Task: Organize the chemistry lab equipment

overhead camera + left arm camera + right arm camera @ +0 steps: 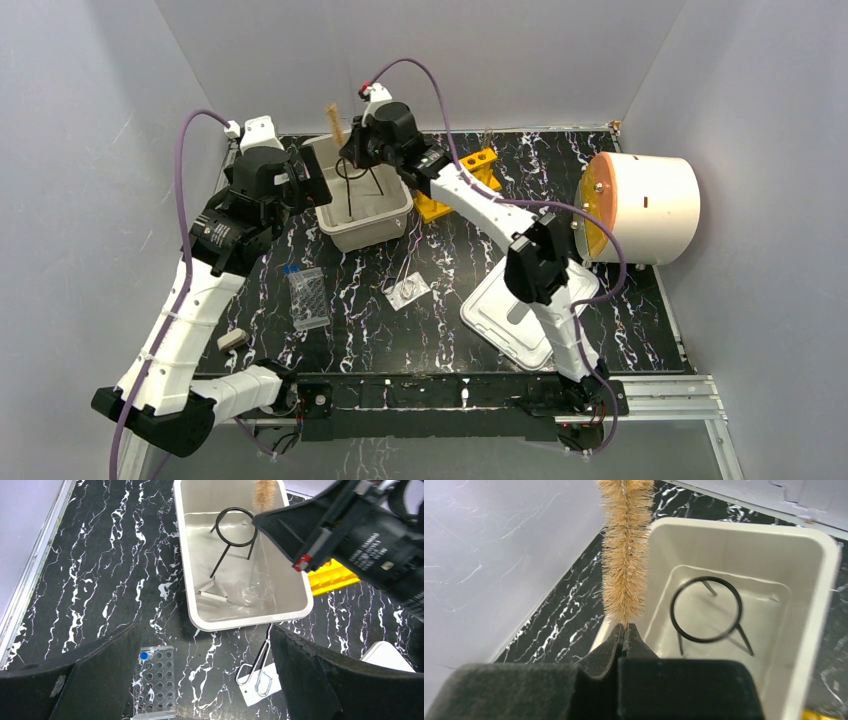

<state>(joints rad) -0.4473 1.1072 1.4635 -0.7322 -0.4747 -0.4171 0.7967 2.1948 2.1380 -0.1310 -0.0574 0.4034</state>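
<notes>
My right gripper (625, 627) is shut on the base of a tan bristly stick, a tube brush (626, 545), and holds it upright over the far left corner of the white bin (744, 530); the brush also shows from above (334, 122). In the bin (240, 622) lie the black wire ring stand (237, 527), the white triangle (214, 591) and the clear glass dish (257, 590). My left gripper (207, 675) is open and empty above the table just left of the bin. Thin metal tweezers (260, 665) lie on a white card. A blue-capped vial (144, 655) stands in a clear rack (155, 685).
A yellow rack (470, 170) sits right of the bin under the right arm. A large white cylinder with an orange face (645, 207) stands at the far right. A white lid (500, 320) lies at front right. A small tan piece (232, 339) lies at front left.
</notes>
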